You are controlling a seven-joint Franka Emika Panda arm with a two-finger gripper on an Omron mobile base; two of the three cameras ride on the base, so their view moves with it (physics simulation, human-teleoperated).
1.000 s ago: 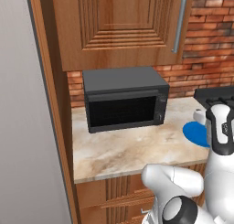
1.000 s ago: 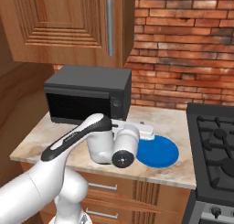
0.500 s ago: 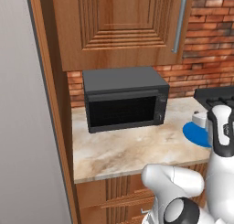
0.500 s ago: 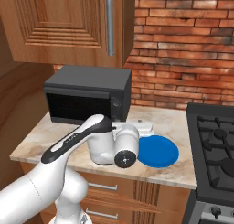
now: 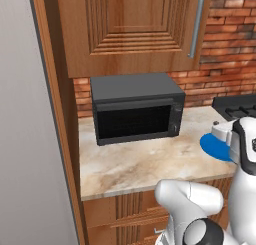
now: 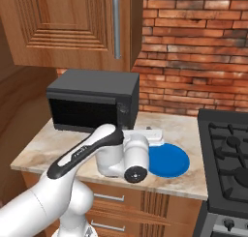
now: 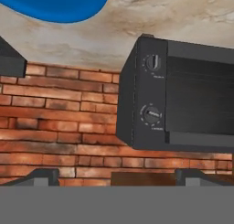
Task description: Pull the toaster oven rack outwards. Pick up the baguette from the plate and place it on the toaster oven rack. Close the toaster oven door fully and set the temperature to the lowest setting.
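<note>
Fingers wide apart and empty, toaster oven ahead of them

Toaster oven (image 7: 183, 95) sits ahead of the two dark fingertips (image 7: 39, 175) in the hand view, which is rolled upside down: the counter (image 7: 151, 17) runs across the top and the brick wall (image 7: 55, 127) lies below. The oven's control strip, with two round knobs (image 7: 152, 62), is between the fingertips and beyond them, nearer the right-hand one. The toaster oven door (image 7: 201, 99) is shut, flat against the front, on the far side of the strip from the left fingertip. The blue plate (image 7: 59, 3) shows at the upper left of that view, off to the side of the fingers and well apart from the oven.

The gripper (image 7: 114, 175) stands fully spread, its tips at the two sides of the hand view, with nothing between them and nothing touched.

From the base cameras, the oven (image 5: 135, 106) stands on the counter below a wooden cabinet (image 5: 135, 29), door closed; the plate (image 6: 167, 159) lies on the counter just beside the hand, partly under it. A stove (image 6: 227, 154) lies past the plate.
</note>
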